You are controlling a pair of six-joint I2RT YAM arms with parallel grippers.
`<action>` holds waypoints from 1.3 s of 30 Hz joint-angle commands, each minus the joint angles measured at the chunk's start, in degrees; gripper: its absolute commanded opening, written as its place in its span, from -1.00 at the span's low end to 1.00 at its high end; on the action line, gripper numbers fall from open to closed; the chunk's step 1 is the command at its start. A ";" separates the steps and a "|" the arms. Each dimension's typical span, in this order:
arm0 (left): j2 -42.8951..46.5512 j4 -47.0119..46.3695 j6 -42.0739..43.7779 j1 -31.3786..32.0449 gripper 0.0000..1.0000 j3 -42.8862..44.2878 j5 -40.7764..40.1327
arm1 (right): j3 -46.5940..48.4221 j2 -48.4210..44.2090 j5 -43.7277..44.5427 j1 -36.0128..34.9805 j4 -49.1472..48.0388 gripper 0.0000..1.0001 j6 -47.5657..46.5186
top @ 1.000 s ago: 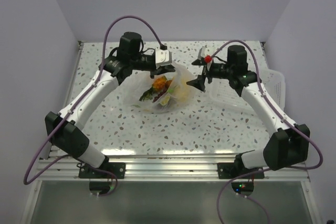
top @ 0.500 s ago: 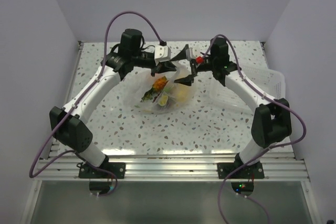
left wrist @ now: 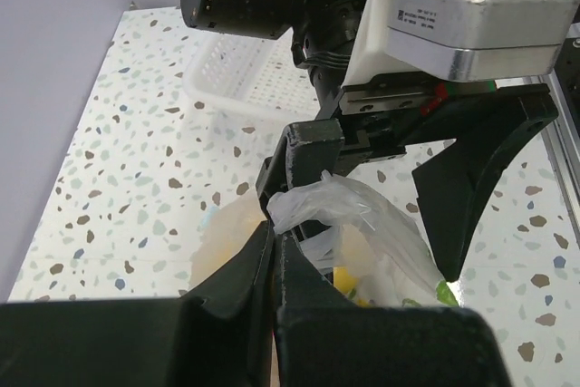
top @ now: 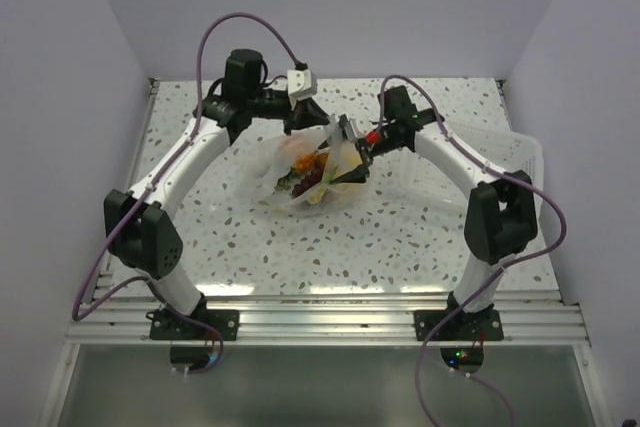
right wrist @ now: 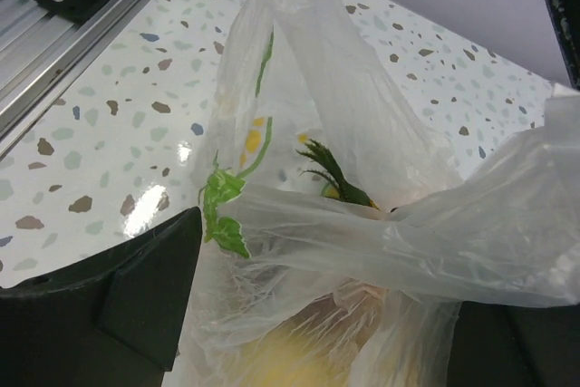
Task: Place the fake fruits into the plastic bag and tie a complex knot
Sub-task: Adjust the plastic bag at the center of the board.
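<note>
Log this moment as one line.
left gripper: shut on plastic bag | right gripper: open, straddling bag | fake fruits: inside bag

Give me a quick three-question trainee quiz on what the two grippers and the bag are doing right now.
1. True or false: the left gripper is pinched shut on a flap of the plastic bag.
2. Fill in: the right gripper has its jaws ___ on either side of the bag.
3. Where are the fake fruits? A: gripped by the left gripper. B: inside the bag. C: gripped by the right gripper.

Key: 1 true; 2 open; 3 B.
</note>
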State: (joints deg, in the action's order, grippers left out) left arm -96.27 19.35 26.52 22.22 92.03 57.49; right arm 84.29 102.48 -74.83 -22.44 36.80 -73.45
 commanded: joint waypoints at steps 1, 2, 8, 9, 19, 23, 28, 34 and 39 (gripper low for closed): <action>0.21 -8.45 -2.08 -0.86 -1.00 1.31 -0.19 | 3.94 2.02 -4.01 0.46 13.39 0.72 -7.86; 0.20 -9.50 -3.57 -0.86 -1.00 1.05 -0.71 | 5.08 2.46 -4.45 0.55 12.52 0.65 -3.85; 2.66 -23.73 -12.98 -1.04 -1.00 -5.18 -5.81 | 6.93 5.71 -6.29 1.16 14.00 0.06 0.40; 3.10 -25.75 -13.68 -1.04 -1.00 -6.58 -6.60 | 7.46 6.41 -6.30 1.25 14.18 -0.02 1.20; 7.58 -36.05 -21.24 -0.24 -1.00 -15.56 -20.21 | 4.09 5.39 -1.74 1.96 -3.69 0.25 39.57; 8.29 -37.81 -23.35 0.19 -1.00 -17.06 -25.05 | -11.12 0.89 6.00 2.05 -52.50 0.28 76.04; 8.47 -41.06 -25.55 0.81 -1.00 -18.64 -32.33 | -13.79 1.67 11.89 1.69 -57.18 -0.01 85.13; 8.38 -39.40 -24.94 1.25 -1.00 -18.20 -38.78 | -13.63 0.44 16.64 2.04 -55.43 -0.72 86.71; 13.64 -31.42 -22.22 -2.08 0.18 -16.62 -31.60 | -11.52 0.27 18.84 2.05 -49.02 -1.00 85.41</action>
State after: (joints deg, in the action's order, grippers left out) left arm -89.56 -11.60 2.70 23.16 72.75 24.12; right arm 71.02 104.92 -58.39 -20.56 -15.57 10.24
